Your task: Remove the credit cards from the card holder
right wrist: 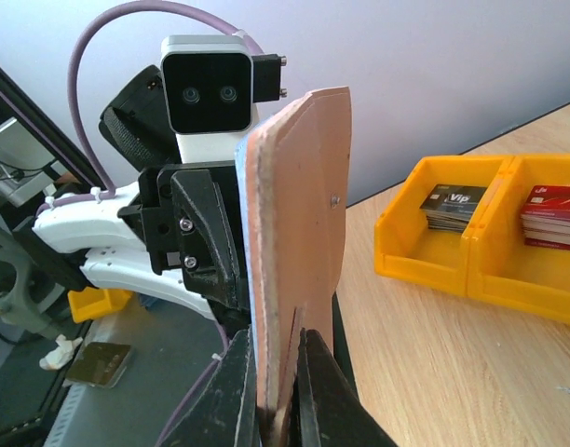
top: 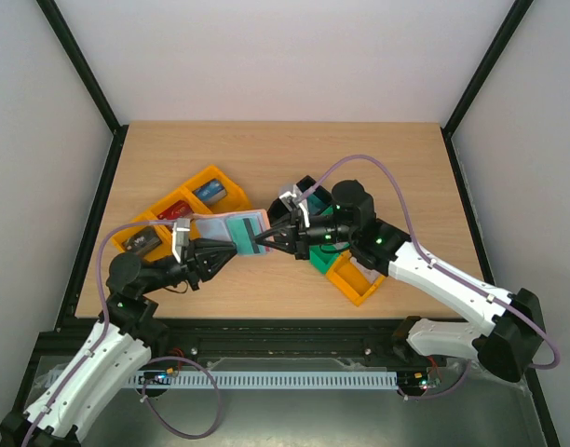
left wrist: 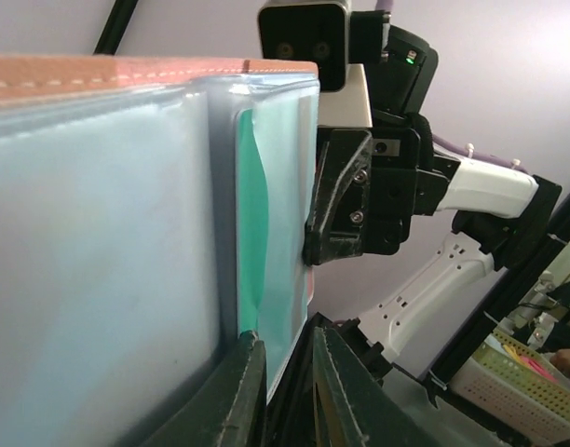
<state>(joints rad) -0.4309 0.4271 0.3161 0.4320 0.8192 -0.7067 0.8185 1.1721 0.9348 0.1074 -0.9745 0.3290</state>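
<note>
— While I hang over the table [top: 406,168], you ask where the holder [top: 210,226] is?
— Yes. Where?
— Lifted near the middle, spread open between my grippers.
— Your left gripper [top: 225,250]?
— Slightly open by the holder's edge at seven o'clock.
— And the right gripper [top: 258,240]?
— Clamped tight on the edge at three o'clock, pink outside facing its camera.
— Any card?
— A teal card [left wrist: 266,233] sits in a clear pocket. Orange bins [top: 187,200] at ten o'clock hold card stacks [right wrist: 457,207].
</note>
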